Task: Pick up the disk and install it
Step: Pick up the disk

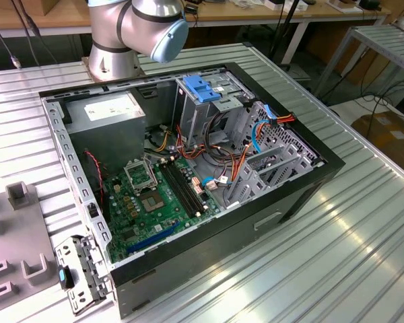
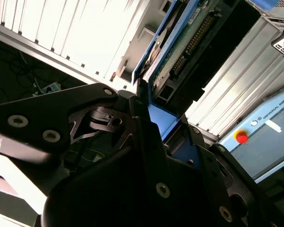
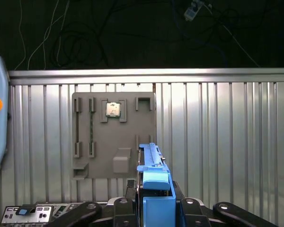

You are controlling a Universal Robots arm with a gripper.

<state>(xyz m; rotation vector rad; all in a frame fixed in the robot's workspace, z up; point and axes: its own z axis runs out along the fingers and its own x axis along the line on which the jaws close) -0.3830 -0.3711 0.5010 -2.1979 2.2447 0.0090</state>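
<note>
Tool (image 3: 154, 201) clamps disk (image 2: 187, 40): blue side rails, green circuit board exposed.

A: Where can you pass?
B: It is open over the motherboard (image 1: 145, 202), and over bare desk (image 1: 350, 229) at the exterior view's right.
A: What blocks you?
B: Cables (image 1: 219, 161) crowd the drive cage (image 1: 188, 120); a blue bracket (image 1: 200, 89) caps it; the power-supply box (image 1: 108, 114) fills one corner. The disk (image 3: 151, 158) juts out of the gripper (image 3: 155, 194), beyond its jaws.
</note>
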